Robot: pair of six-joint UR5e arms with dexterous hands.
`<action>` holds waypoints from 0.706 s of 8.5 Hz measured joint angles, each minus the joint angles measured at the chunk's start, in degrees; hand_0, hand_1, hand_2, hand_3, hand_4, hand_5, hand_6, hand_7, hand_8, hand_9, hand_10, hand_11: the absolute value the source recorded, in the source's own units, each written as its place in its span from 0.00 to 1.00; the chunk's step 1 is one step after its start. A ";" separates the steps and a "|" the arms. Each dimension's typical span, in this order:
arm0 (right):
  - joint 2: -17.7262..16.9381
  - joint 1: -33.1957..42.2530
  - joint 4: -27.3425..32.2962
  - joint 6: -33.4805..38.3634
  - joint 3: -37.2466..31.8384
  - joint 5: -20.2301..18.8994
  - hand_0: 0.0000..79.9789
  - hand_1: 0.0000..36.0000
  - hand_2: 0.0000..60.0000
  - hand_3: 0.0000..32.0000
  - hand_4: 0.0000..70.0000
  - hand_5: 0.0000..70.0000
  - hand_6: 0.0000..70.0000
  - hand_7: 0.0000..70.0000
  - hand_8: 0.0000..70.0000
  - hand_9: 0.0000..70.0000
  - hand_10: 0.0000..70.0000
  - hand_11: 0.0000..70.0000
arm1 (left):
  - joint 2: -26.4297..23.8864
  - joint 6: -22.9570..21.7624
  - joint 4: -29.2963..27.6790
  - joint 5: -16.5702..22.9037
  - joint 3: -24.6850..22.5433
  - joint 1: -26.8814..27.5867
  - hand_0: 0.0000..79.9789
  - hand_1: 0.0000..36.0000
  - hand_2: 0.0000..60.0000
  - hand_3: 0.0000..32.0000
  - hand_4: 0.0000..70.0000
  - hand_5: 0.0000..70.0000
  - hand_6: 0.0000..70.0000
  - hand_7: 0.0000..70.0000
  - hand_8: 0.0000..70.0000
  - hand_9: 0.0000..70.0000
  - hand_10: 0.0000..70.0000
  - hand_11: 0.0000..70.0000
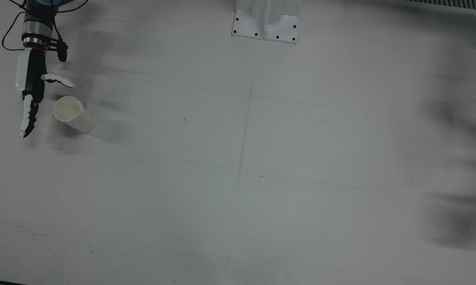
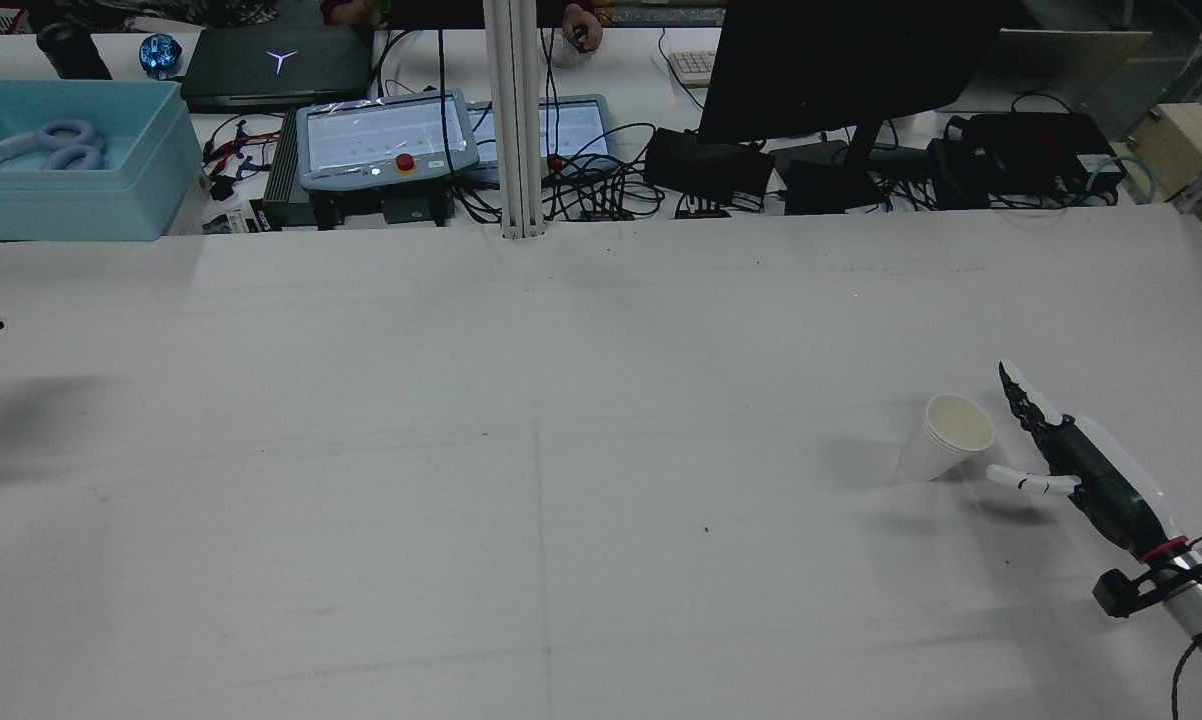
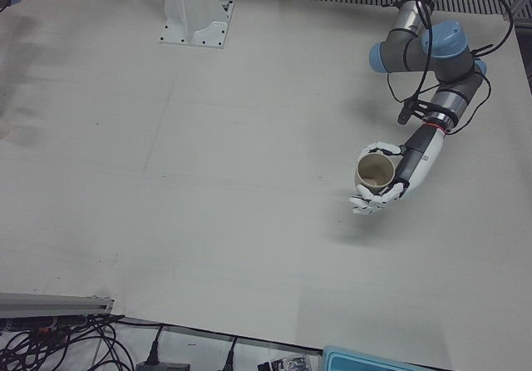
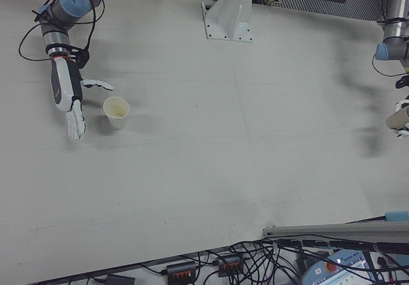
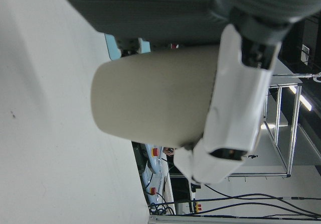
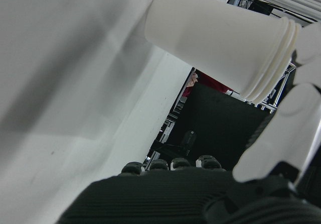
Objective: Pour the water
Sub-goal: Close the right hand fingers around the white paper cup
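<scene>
While my left hand (image 3: 384,178) already has its cup (image 3: 375,170) wrapped in curled fingers and lifted clear of the table (image 3: 208,180), the pouring itself has not begun. In the left-front view that cup sits upright in my grip at about 3 o'clock of the table, mouth up; I cannot tell whether there is water in it. The left hand view shows its wall pressed against my fingers (image 5: 235,108).

My right hand (image 1: 34,89) holds nothing. Its fingers are stretched out flat and the thumb sticks sideways, spread apart beside the second cup (image 1: 72,114). That cup stands on the table at about 10 o'clock in the front view, just at 3 o'clock of my fingers, near but apart from them. In the rear view it is a stack of paper cups (image 2: 946,437), seemingly empty.

As I judge it, one of two grasps is done. Left to do: close my right hand on the standing cup or steady it, bring the two cups together, since they are well apart across the table, then tip one over the other.
</scene>
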 measured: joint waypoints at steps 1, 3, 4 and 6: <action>0.19 0.07 -0.02 0.35 -0.70 0.00 0.50 0.33 0.30 0.00 0.00 0.02 0.00 0.00 0.00 0.00 0.00 0.00 | -0.02 0.00 0.07 0.00 0.02 0.02 1.00 1.00 1.00 0.00 0.37 1.00 0.41 0.43 0.27 0.33 0.31 0.50; 0.60 0.21 -0.13 0.50 -1.34 -0.02 0.50 0.34 0.31 0.00 0.00 0.02 0.00 0.00 0.00 0.00 0.00 0.00 | -0.10 0.01 0.27 0.03 0.04 0.01 1.00 1.00 1.00 0.00 0.37 1.00 0.41 0.43 0.27 0.33 0.31 0.50; 1.08 0.27 -0.15 0.45 -1.68 -0.02 0.50 0.33 0.31 0.00 0.01 0.02 0.00 0.00 0.00 0.00 0.00 0.00 | -0.11 0.03 0.40 0.05 0.05 0.01 1.00 1.00 1.00 0.00 0.36 1.00 0.41 0.43 0.27 0.33 0.31 0.50; 2.58 0.36 -0.17 0.33 -3.03 -0.02 0.50 0.33 0.30 0.00 0.01 0.02 0.01 0.00 0.00 0.00 0.00 0.00 | -0.13 0.08 0.61 0.06 0.03 -0.04 1.00 1.00 1.00 0.00 0.36 1.00 0.40 0.43 0.27 0.33 0.30 0.50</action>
